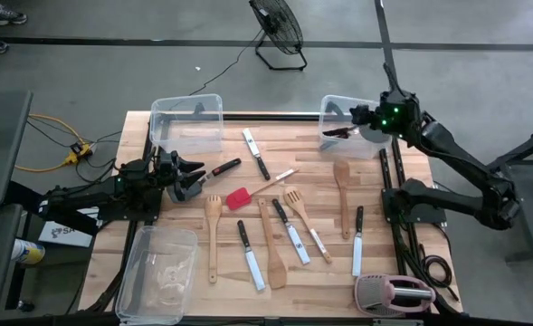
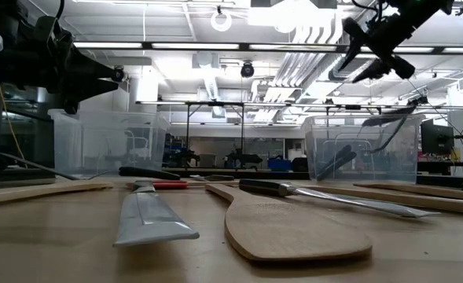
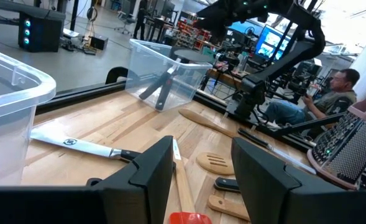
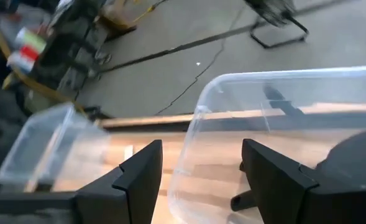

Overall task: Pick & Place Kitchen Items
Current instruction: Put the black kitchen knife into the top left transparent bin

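Utensils are scattered close together mid-table, with a couple already in the far right bin, so grabbing two at once or knocking a neighbour looks like the main risk. Left gripper hangs open and empty near the black-handled knife. Right gripper sits open over that bin, probably empty, though it's hard to say.

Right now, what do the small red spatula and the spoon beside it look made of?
Red spatula: likely silicone or soft plastic, judging by its matte, uniform red head. Spoon: unfinished light wood by its pale tan colour; no grain is discernible from above.
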Controlling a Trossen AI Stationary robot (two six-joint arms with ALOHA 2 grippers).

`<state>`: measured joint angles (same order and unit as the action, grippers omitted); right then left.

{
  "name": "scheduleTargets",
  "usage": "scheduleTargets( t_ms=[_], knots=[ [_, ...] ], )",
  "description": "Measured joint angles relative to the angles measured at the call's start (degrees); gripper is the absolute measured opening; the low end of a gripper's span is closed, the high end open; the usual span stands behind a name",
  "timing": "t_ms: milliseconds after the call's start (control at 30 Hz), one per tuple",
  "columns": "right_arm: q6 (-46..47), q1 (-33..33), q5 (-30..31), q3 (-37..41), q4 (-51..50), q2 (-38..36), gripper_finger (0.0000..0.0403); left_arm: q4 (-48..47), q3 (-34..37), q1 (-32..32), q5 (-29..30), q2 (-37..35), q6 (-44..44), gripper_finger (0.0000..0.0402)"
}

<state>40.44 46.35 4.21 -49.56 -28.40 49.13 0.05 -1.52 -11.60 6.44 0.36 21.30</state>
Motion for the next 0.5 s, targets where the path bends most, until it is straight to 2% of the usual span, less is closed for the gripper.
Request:
scheduleTargets(
  t_ms=[200,367,500],
  knots=[
    [-14.0,-5.0,-1.9,0.0,0.4,-1.2,0.0213,0.0,0.0,0.0,0.0,0.0,0.0,0.0163],
    [-23.8,-10.0,-8.2,0.0,0.3,-1.1,0.0213,0.0,0.0,0.0,0.0,0.0,0.0,0.0163],
    [-31.8,-14.9,-15.6,0.0,0.4,0.1,0.0213,0.0,0.0,0.0,0.0,0.0,0.0,0.0163]
  ],
)
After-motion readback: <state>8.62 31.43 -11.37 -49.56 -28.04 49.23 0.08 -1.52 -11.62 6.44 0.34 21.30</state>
